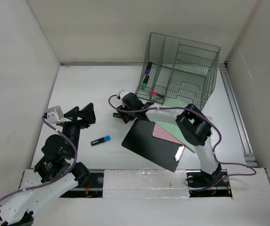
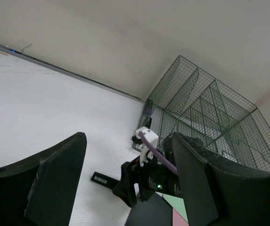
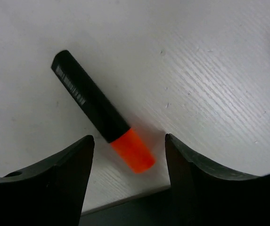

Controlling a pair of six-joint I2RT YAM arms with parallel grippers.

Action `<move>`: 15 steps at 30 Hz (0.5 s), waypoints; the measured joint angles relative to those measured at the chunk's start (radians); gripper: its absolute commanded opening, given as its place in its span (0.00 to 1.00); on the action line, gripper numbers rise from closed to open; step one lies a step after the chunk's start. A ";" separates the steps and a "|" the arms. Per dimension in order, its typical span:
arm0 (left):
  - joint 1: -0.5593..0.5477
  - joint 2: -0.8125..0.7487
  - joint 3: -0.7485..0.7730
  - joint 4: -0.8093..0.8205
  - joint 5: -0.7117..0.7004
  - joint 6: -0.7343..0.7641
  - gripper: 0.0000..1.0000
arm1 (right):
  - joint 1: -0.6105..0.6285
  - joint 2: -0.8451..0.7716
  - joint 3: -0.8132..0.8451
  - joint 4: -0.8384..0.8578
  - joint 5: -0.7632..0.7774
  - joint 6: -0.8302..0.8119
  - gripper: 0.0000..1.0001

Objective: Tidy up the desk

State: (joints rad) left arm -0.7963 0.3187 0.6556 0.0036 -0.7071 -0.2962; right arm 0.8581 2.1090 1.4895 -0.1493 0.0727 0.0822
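desk: large flat matte white tabletop, walled by white panels; spread under everything else in the top view.
desk handling: judged rigid and fixed, nothing to lift. faintly ribbed surface in the right wrist view, probably enough grip to keep small things from sliding far. tidying judged to mean taking hold of the loose items, not the top.
loose items: black highlighter with orange cap, lying flat on the desk. black marker with blue cap, lying alone between the two arms. black clipboard right of centre, a pink sheet overlapping its far side, a pale green sheet beyond that.
rack: dark green wire-mesh organizer at the far right of the desk, coloured highlighters in its left section.
orange highlighter handling: judged light, stiff, smooth plastic, round and so apt to roll. best taken across the black barrel near its middle, jaws square to its length.
right gripper: pointing down, close over the desk, near the rack's front left corner. dark fingers spread wide, orange cap lying between the tips and touching neither. nothing grasped.
left gripper: raised over the left half of the desk, fingers spread wide and empty, aimed toward the rack and the right arm.
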 measured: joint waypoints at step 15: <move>0.000 0.011 0.000 0.000 0.019 0.002 0.69 | 0.049 0.050 0.049 -0.035 0.103 -0.026 0.11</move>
State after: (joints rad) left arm -0.7963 0.3294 0.6556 0.0032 -0.6884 -0.2947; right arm 0.9070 2.1586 1.5383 -0.1848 0.1753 0.0563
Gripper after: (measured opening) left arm 0.691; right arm 0.349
